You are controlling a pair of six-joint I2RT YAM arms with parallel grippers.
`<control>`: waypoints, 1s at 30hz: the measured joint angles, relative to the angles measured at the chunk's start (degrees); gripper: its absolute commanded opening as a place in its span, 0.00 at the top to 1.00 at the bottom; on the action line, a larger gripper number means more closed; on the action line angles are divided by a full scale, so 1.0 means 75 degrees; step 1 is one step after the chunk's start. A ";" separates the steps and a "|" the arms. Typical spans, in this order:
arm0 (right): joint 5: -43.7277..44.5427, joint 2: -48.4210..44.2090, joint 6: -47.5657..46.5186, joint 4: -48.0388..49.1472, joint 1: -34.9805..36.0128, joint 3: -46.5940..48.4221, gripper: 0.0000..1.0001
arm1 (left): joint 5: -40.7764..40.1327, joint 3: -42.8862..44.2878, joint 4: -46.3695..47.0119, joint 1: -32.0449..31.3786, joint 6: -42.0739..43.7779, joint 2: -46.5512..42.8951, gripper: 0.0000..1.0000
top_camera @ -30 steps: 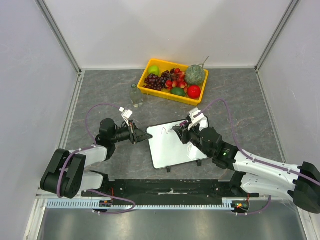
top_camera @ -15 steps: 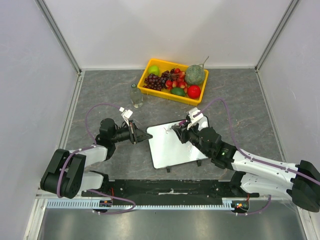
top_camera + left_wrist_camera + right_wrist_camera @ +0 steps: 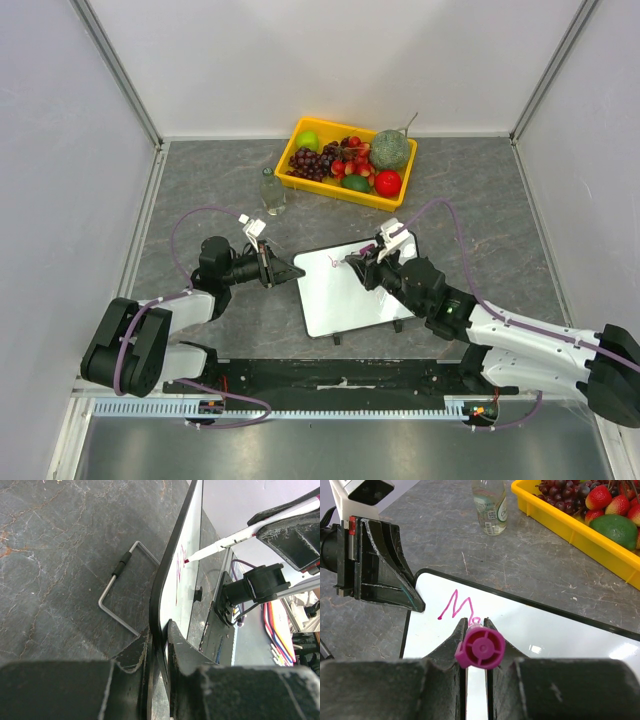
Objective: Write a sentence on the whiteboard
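The right pincer (image 3: 475, 626) has barely moved at the whiteboard's (image 3: 345, 295) far edge since half a second ago. The left arm and everything else on the table have not shifted. That right pincer is clamped on one magenta marker (image 3: 480, 647), whose round end faces the wrist camera. The marker's tip rests on the board at the end of the magenta lettering (image 3: 457, 605). So far this is a single short scrawl close to the board's far left corner.

The left pincer (image 3: 159, 630) is closed on the board's thin black rim, one finger on each side of it, at the board's left edge. A bent wire stand (image 3: 125, 587) shows on the table beside that edge.

The one whiteboard sits in the middle of the grey table (image 3: 480, 200), toward its near edge, between the two arms.

At the middle of the table's far edge stands one yellow tray (image 3: 335, 190). It holds dark grapes, small red fruits, a pale green fruit, a large round green one, a round red one and a dark green one. One small clear bottle (image 3: 271, 190) stands upright just beside the tray's left end.
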 measured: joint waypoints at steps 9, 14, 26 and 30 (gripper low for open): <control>0.0184 -0.0055 0.0061 0.0003 0.0009 -0.0050 1.00 | -0.0003 0.0003 -0.0006 0.0000 0.0000 0.0000 0.98; 0.0423 -0.0108 0.0064 0.0006 0.0012 -0.0050 1.00 | -0.0003 0.0003 -0.0009 0.0000 0.0003 0.0000 0.98; 0.0495 0.0061 0.0076 0.0160 0.0012 0.0012 1.00 | -0.0023 0.0006 -0.0058 0.0000 0.0003 -0.0003 0.98; 0.0490 0.0076 0.0076 0.0187 0.0012 0.0012 1.00 | -0.0026 0.0006 -0.0058 0.0000 0.0003 -0.0003 0.98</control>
